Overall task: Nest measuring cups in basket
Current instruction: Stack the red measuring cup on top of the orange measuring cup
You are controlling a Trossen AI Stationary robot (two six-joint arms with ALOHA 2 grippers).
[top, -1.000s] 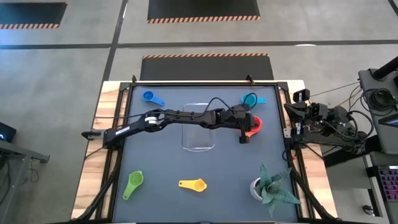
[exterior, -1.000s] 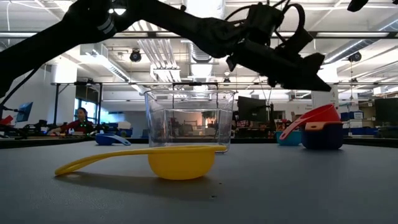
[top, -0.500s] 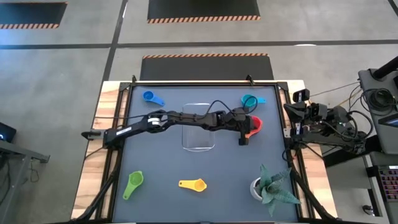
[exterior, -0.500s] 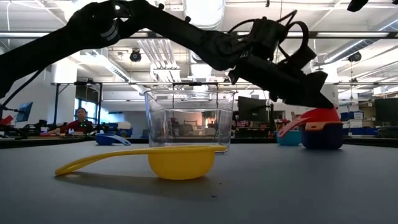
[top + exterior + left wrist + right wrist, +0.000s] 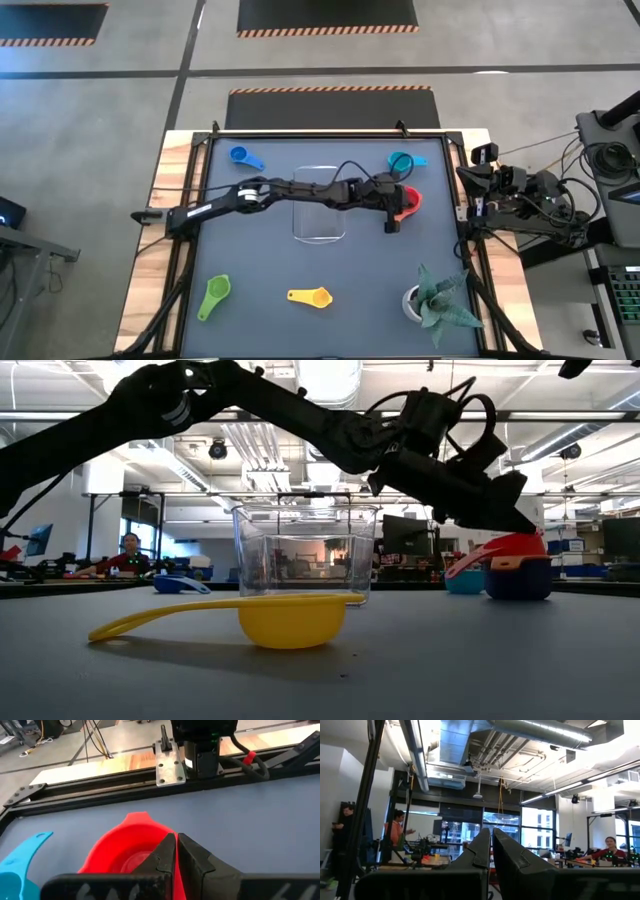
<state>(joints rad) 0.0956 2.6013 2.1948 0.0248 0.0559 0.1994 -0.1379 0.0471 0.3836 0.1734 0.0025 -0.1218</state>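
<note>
Now | left hand [image 5: 393, 222] reaches past the basket [image 5: 319, 205], fingers [image 5: 167, 851] shut on nothing, down at the red cup [image 5: 131, 847] | red cup sits nested on a stack, teal cup [image 5: 402, 161] just beyond | right hand [image 5: 491, 851] off the worktop [image 5: 260, 260], fingers together, holding nothing | yellow cup [image 5: 290, 618], green cup [image 5: 215, 294], blue cup [image 5: 243, 157] well apart from both hands

Four camera views. One looks straight down from high above the whole table [image 5: 250, 260]. One sits at tabletop height, very near a yellow cup [image 5: 290, 620], facing the room; both show the clear basket [image 5: 319, 205]. The left wrist camera looks closely at the red cup [image 5: 130, 847]. The right wrist camera faces the room's ceiling.
</note>
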